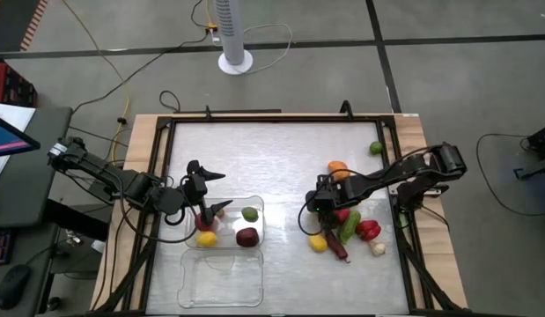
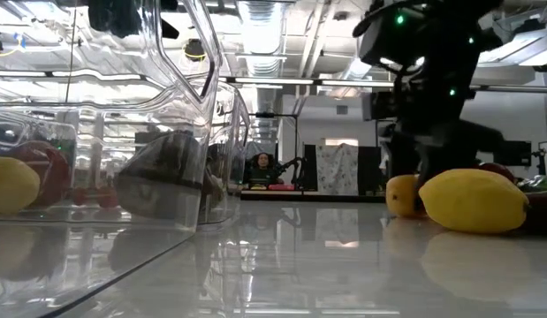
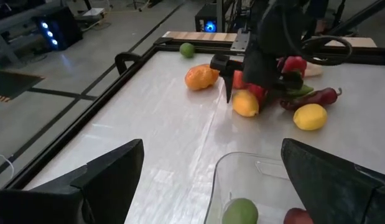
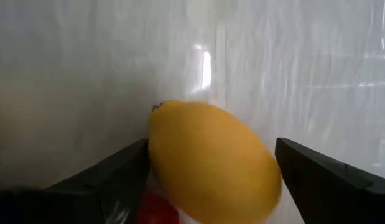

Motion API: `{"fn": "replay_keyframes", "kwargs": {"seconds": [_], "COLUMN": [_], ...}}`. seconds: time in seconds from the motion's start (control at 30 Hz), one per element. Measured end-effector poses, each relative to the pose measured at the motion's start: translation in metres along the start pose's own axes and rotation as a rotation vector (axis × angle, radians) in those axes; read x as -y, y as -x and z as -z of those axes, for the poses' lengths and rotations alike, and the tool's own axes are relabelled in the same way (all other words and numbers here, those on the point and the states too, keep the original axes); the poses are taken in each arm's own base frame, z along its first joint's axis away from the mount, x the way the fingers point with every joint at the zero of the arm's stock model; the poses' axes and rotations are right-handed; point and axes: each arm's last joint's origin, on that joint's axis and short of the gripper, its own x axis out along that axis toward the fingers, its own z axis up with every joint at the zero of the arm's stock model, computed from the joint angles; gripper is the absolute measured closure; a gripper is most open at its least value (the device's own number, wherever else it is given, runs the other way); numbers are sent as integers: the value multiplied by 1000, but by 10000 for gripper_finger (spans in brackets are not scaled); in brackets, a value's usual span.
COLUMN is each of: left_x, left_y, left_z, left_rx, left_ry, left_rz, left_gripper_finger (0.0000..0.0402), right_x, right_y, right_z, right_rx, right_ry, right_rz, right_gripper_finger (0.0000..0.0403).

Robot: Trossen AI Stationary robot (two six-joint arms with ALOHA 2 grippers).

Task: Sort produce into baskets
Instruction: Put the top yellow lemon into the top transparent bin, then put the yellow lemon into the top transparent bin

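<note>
My left gripper (image 1: 212, 189) is open and empty above the far edge of a clear basket (image 1: 254, 204), which holds a yellow (image 1: 206, 238), a red (image 1: 202, 220), a green (image 1: 249, 213) and a dark red piece (image 1: 246, 236). The basket rim shows in the left wrist view (image 3: 242, 160). My right gripper (image 1: 323, 201) is open and points down into the produce pile on the table's right half. Its fingers stand on either side of a yellow-orange fruit (image 4: 211, 165), which lies on the table and also shows in the left wrist view (image 3: 245, 102). A second clear basket (image 1: 221, 280) stands nearer the table's near edge. My right gripper comes from above with its open fingers on either side of the yellow-orange fruit. One finger (image 4: 117, 171) stands right against the fruit's side (image 4: 156, 149), but I cannot tell whether it touches. The fruit lies on the table.
Around my right gripper lie an orange piece (image 1: 338, 167), a lemon (image 1: 319, 243), a green pepper (image 1: 349, 224), a red pepper (image 1: 369, 231), a dark chili (image 1: 340, 249) and a white garlic piece (image 1: 378, 249). A lime (image 1: 376, 148) lies alone at the far right. A raised black frame (image 1: 281, 117) rims the table.
</note>
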Motion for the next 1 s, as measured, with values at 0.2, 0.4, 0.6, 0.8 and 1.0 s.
{"fn": "replay_keyframes", "kwargs": {"seconds": [0.2,0.4,0.6,0.8,1.0], "left_x": [0,0,0,0,0], "left_y": [0,0,0,0,0], "left_z": [0,-1,-1,-1,-1], "left_rx": [1,7,9,9,12], "left_ry": [-2,-14,-16,-14,-16], "left_rz": [0,0,1,0,0], "left_gripper_finger": [33,33,33,33,33], "right_x": [9,11,3,0,10], "right_y": [-4,20,74,100,80], "right_z": [-1,-39,-99,-125,-141], "right_rx": [32,207,619,969,997], "right_ry": [-1,12,113,179,135], "right_rz": [25,33,43,-48,-126], "right_gripper_finger": [98,100,85,45,40]}}
